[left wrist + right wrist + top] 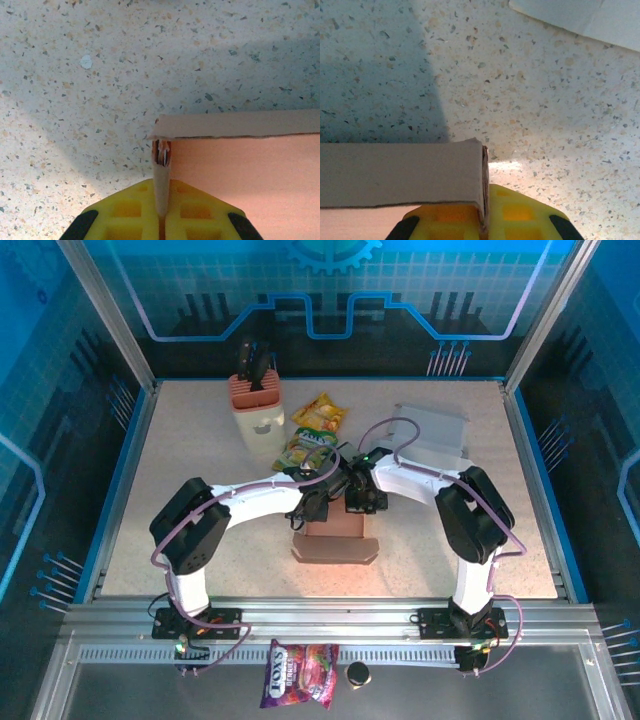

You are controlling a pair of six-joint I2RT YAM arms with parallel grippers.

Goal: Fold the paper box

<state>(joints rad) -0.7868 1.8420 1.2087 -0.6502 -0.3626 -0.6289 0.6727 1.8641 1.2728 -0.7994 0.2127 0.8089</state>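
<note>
Cardboard, brown outside and pinkish inside: your paper box (335, 540) lies just on the near side of the snack packet (312, 430) and looks only partly folded. The far wall seems turned up, while the near part looks flat, so most folds remain. Your left gripper (161, 212) is clamped tight on a thin corner flap, and your right gripper (484, 222) pinches the opposite corner.

The paper box (240, 170) runs off the left wrist view's right and bottom edges — the left gripper (161, 202) is cropped below. From above, a small dark object (357, 674) is too tiny to identify.
</note>
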